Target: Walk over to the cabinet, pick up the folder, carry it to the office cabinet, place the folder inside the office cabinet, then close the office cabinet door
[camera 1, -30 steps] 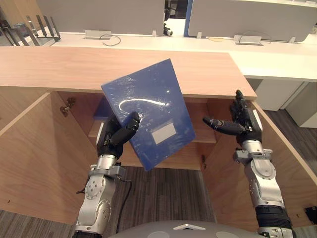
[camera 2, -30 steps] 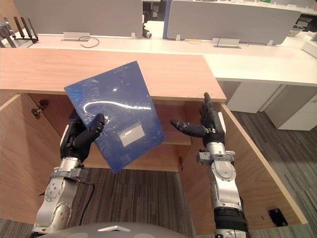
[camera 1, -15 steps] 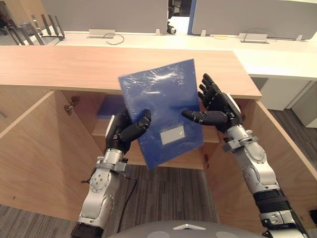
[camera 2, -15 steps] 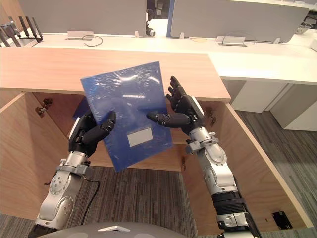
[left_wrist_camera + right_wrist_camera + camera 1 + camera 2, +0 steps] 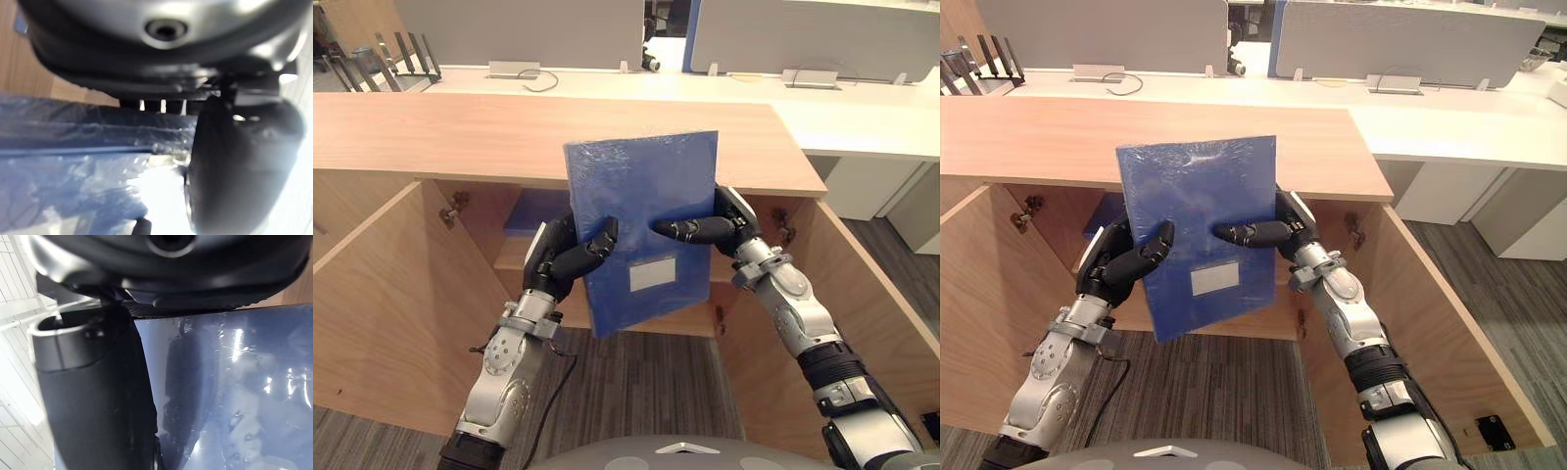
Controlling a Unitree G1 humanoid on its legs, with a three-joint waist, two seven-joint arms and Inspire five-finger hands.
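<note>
- Open office cabinet [image 5: 460,137] ahead.
- Newly arrived right hand [image 5: 713,228] clamps the folder [image 5: 646,201] at its right edge; left hand [image 5: 566,262] pinches the left.
- Looks steadied for insertion.

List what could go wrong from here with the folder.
The folder stands upright, its upper part across the cabinet top; pushed straight in, it could strike there. The left hand and right hand pinch its glossy side edges, so it could slip. Another blue item on the shelf may block it.
</note>
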